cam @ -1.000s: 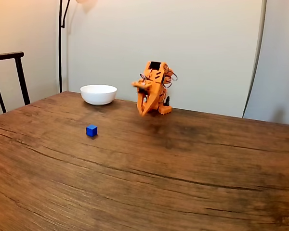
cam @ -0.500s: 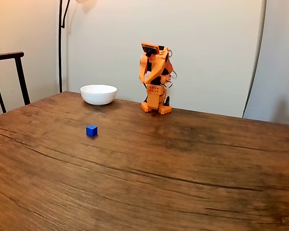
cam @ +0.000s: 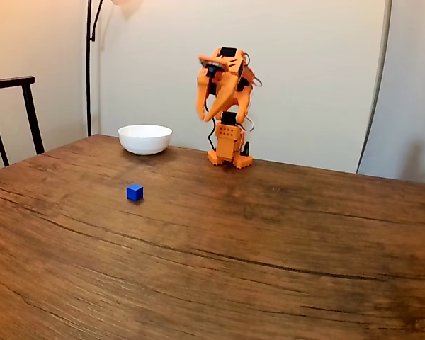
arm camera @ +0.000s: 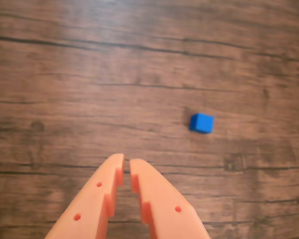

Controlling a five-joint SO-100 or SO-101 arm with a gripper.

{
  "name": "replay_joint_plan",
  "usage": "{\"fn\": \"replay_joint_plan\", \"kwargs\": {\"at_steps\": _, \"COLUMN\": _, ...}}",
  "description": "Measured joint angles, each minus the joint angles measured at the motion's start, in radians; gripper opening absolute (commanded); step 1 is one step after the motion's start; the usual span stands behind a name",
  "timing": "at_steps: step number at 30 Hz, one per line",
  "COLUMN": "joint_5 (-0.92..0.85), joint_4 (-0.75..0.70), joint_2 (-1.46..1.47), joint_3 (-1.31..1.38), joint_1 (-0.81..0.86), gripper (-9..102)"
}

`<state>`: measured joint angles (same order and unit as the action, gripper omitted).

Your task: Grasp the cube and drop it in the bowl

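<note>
The small blue cube (cam: 134,192) lies on the wooden table, in front of the white bowl (cam: 144,139) that stands near the table's far edge. The orange arm is raised above its base at the back, and its gripper (cam: 203,116) hangs high in the air, pointing down and well away from the cube. In the wrist view the cube (arm camera: 202,123) lies ahead and to the right of the gripper (arm camera: 127,162). The two orange fingers nearly touch, with nothing between them.
The arm's base (cam: 229,154) stands at the table's far edge, right of the bowl. A dark chair back (cam: 14,83) and a lamp pole (cam: 89,64) stand behind the table's left side. Bare wood (cam: 255,255) spreads across the front and right.
The arm unfolded from a low crouch over its base and rose. The gripper swung up from near the table to high in the air. Cube and bowl have not moved.
</note>
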<state>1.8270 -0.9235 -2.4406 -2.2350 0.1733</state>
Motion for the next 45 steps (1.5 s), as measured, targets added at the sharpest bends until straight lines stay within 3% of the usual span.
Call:
{"fn": "replay_joint_plan", "kwargs": {"at_steps": 20, "joint_5": -0.077, "joint_4": 0.360, "joint_2": 0.511, "joint_3": 0.021, "joint_1": 0.067, "gripper": 0}}
{"fn": "replay_joint_plan", "kwargs": {"at_steps": 32, "joint_5": -0.078, "joint_4": 0.379, "joint_2": 0.531, "joint_3": 0.021, "joint_1": 0.164, "gripper": 1}}
{"fn": "replay_joint_plan", "kwargs": {"at_steps": 40, "joint_5": -0.063, "joint_4": 0.423, "joint_2": 0.538, "joint_3": 0.021, "joint_1": 0.189, "gripper": 28}}
{"fn": "replay_joint_plan", "kwargs": {"at_steps": 45, "joint_5": -0.063, "joint_4": 0.451, "joint_2": 0.601, "joint_3": 0.021, "joint_1": 0.201, "gripper": 34}}
